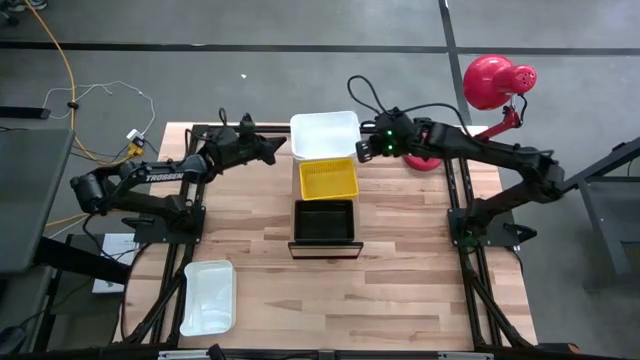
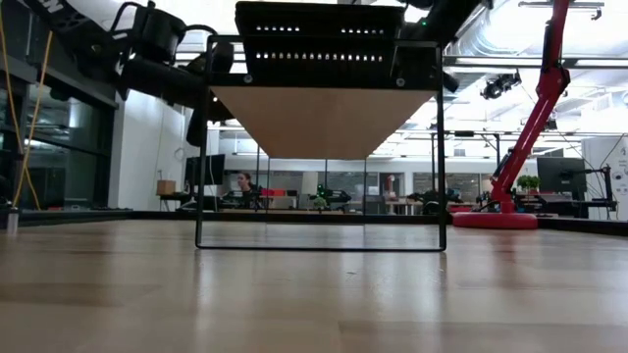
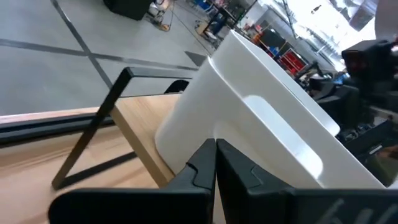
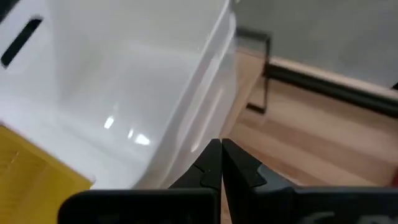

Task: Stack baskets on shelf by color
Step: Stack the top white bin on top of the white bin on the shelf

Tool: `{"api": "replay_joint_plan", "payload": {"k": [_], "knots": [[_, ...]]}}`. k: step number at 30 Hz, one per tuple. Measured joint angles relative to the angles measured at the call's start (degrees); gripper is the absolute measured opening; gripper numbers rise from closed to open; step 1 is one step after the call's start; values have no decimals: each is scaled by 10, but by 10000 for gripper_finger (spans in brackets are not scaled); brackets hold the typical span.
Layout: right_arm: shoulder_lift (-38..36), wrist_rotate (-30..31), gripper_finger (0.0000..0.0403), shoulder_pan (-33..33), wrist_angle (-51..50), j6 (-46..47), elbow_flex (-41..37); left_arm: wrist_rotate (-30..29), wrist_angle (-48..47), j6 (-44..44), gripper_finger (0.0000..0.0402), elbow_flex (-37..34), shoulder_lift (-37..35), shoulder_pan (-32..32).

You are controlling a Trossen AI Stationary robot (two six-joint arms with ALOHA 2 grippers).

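A raised wood-grain shelf [image 1: 322, 249] stands mid-table; the low view shows its underside [image 2: 324, 118]. A white basket [image 1: 323, 133] sits at the shelf's far end, a yellow basket [image 1: 329, 179] at the middle and a black basket [image 1: 323, 221] at the near end. My left gripper [image 1: 283, 148] is shut at the white basket's left side. My right gripper [image 1: 360, 148] is shut at its right side. A second white basket [image 1: 208, 297] lies flat on the table, near left. My left gripper [image 3: 215, 163] is empty beside the white basket's left rim [image 3: 214, 138], coming level from the table's left. The basket rests on the shelf board [image 3: 140, 124]. My right gripper [image 4: 221, 163] is empty beside the white basket's right rim [image 4: 211, 134], coming from the table's right and slanting down. The basket's hollow [image 4: 124, 81] faces up, with the yellow basket [image 4: 31, 174] beside it.
A red lamp [image 1: 495, 80] on a red arm stands by the table's far right corner. Dark frame legs [image 2: 440, 147] hold the shelf above the tabletop. Bare tabletop lies left and right of the shelf. A person [image 2: 242, 181] sits far off in the room.
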Motion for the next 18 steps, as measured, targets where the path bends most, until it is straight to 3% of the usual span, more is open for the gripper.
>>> {"api": "replay_joint_plan", "payload": {"k": [12,18], "knots": [[8,-74,0,2,5,-1,0,120,0,26,0,0,0,46],[8,-77,0,2,10,3,0,178,-1,44,0,0,-36,77]]}}
